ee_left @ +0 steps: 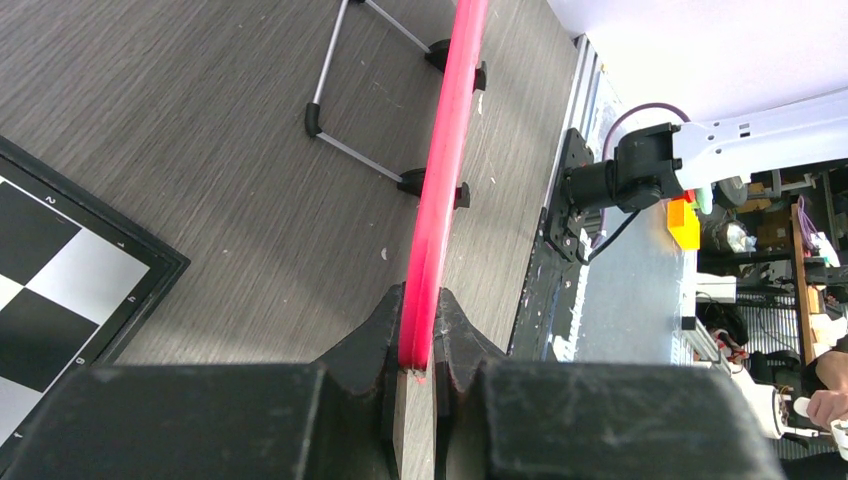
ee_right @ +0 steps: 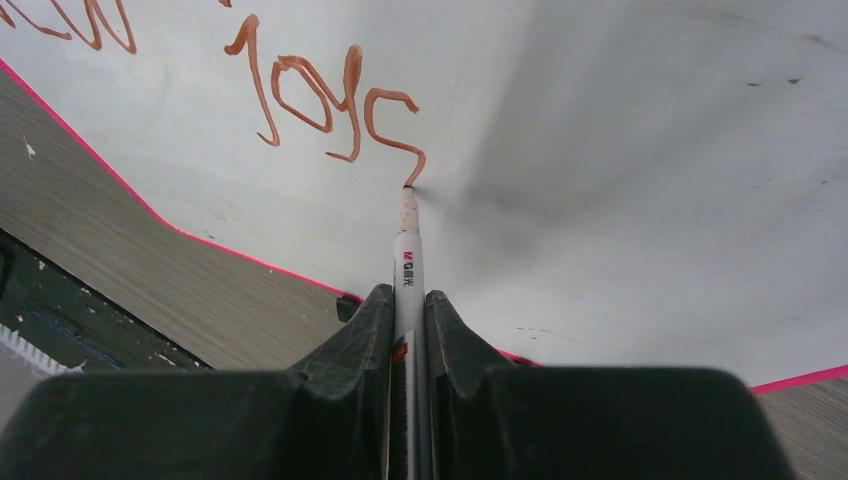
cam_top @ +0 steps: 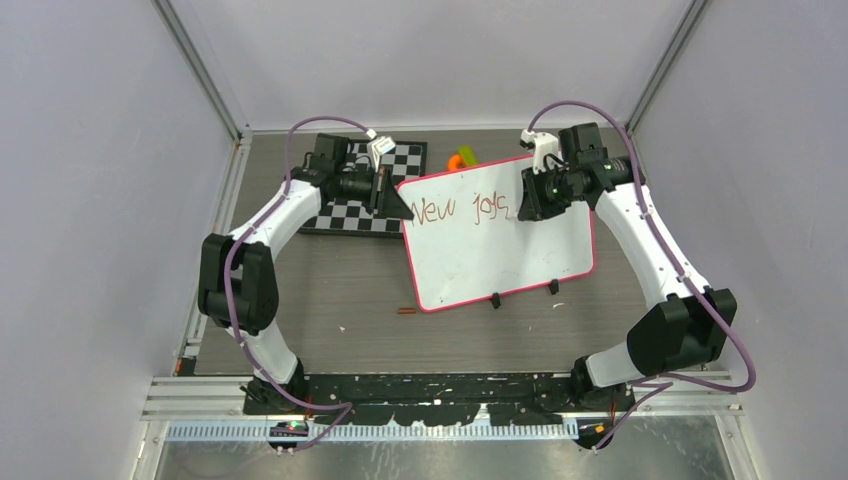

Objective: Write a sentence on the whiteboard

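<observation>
The whiteboard (cam_top: 500, 250) with a red-pink rim stands tilted on small black feet at mid-table. Reddish-brown writing (cam_top: 463, 208) on its top line reads about "New joys". My left gripper (cam_top: 398, 203) is shut on the board's left rim; in the left wrist view the rim (ee_left: 440, 200) runs up from between the jaws of the left gripper (ee_left: 417, 335). My right gripper (cam_top: 524, 203) is shut on a white marker (ee_right: 408, 270). The marker's tip (ee_right: 408, 190) touches the board (ee_right: 620, 180) at the end of the last letter (ee_right: 395, 125).
A black-and-white checkerboard (cam_top: 355, 210) lies behind the left gripper. Small orange and green objects (cam_top: 462, 157) sit behind the board. A small reddish stick (cam_top: 406, 311) lies on the table in front of the board. The board's wire stand (ee_left: 365, 90) shows behind it.
</observation>
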Tool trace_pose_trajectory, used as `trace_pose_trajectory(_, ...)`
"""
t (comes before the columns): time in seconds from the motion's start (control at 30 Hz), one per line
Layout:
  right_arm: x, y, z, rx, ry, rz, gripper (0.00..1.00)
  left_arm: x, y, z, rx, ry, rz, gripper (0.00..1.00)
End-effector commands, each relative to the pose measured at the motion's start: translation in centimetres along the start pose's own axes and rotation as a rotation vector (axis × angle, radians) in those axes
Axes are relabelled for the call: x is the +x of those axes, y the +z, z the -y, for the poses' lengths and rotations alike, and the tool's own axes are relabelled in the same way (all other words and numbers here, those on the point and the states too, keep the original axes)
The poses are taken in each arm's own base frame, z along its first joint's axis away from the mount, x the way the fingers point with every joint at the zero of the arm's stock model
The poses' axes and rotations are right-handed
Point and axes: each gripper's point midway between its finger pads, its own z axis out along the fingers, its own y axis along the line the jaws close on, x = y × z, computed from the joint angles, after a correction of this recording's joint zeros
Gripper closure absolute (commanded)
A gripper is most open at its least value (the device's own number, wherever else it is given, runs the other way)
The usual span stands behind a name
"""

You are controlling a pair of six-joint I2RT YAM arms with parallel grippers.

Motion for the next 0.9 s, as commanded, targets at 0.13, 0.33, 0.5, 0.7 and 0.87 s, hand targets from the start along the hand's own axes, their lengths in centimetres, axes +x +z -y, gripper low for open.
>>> trace_pose_trajectory(0.13,-2.1,-1.2,-2.1,-0.045,-0.030,0.062,1.00,-0.6,0.2,-0.6,-0.048,0.060,0.012,1.00)
trace_pose_trajectory(0.33,-2.3,-3.6,-3.6,-0.087,-0.059,0.093,1.00,-0.4,0.2,-0.7,-0.052,0.060,0.010,1.00)
trace_pose_trajectory(0.5,-2.0,-3.8,-3.2,-0.082,-0.069,0.078,1.00,-0.4,0.2,-0.8,-0.053,0.056,0.008,1.00)
trace_pose_trajectory(0.7,-2.1,-4.3,-1.8,-0.075,-0.052,0.092,1.00,-0.3,0.2,-1.1,-0.069,0.058,0.006,1.00)
trace_pose_trajectory(0.87,-2.0,-4.5,-0.1,-0.042,-0.021,0.099,1.00,-0.3,0.2,-1.2,-0.072,0.056,0.003,1.00)
